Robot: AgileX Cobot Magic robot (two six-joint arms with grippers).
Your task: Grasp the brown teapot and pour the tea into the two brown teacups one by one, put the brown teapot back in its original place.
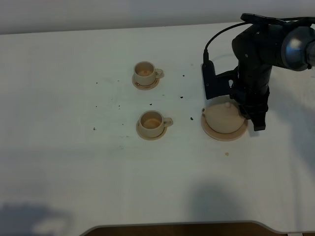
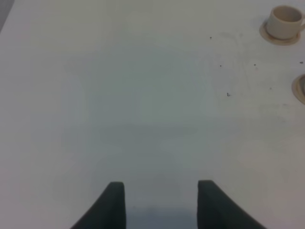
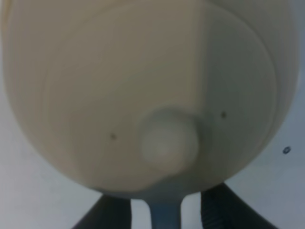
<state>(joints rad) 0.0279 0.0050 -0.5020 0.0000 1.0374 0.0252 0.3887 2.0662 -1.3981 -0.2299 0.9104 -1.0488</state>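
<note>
The brown teapot (image 1: 224, 119) (image 3: 143, 86) stands upright on its wide tan saucer, the original place (image 1: 212, 132), right of centre. My right gripper (image 1: 247, 117) (image 3: 166, 212) is at the teapot's right side. Its fingers (image 3: 114, 214) straddle the loop handle (image 3: 166, 217) with a small gap on each side, so it is open. The two brown teacups stand on small saucers to the left, the far one (image 1: 146, 73) (image 2: 284, 21) and the near one (image 1: 151, 123). Both look empty. My left gripper (image 2: 162, 191) hangs open over bare table and holds nothing.
The white table (image 1: 74, 162) carries scattered dark specks between the cups and the teapot. The right arm's black body (image 1: 256, 59) looms over the teapot's far right. The table's front edge (image 1: 172, 225) runs along the bottom.
</note>
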